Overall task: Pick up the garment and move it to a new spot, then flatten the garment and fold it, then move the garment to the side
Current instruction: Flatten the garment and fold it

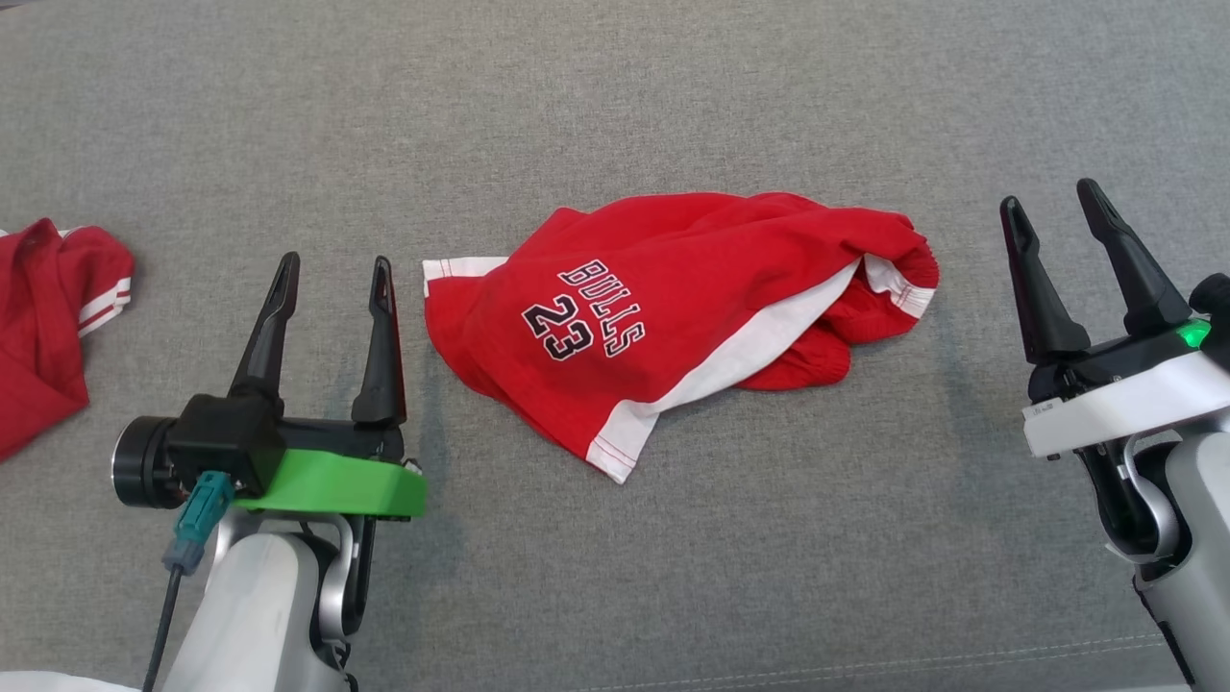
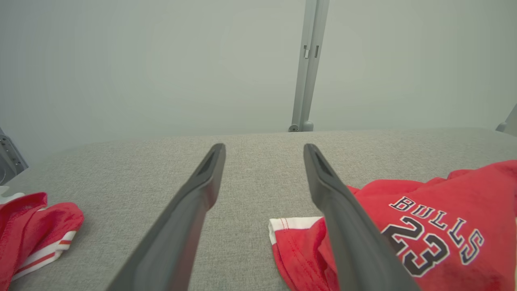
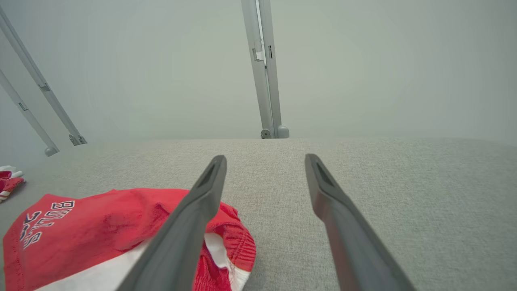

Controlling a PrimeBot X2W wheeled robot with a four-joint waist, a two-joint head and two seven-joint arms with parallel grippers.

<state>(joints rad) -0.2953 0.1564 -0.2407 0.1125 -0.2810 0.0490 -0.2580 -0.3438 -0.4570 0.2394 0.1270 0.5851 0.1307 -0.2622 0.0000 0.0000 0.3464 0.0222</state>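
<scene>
The red Bulls shorts (image 1: 673, 308) lay crumpled on the grey upholstery (image 1: 615, 96), at three o'clock from the left gripper (image 1: 336, 261) and nine o'clock from the right gripper (image 1: 1049, 192). Both stood spread wide, holding nothing.

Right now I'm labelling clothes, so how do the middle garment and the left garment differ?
The middle garment bears a "BULLS 23" print; the left garment shows none. The middle garment has a broad white band, the left garment thin white stripes. The middle garment lies whole in the head view; the left garment is cut by its edge. Both are red, crumpled, on the grey surface.
</scene>
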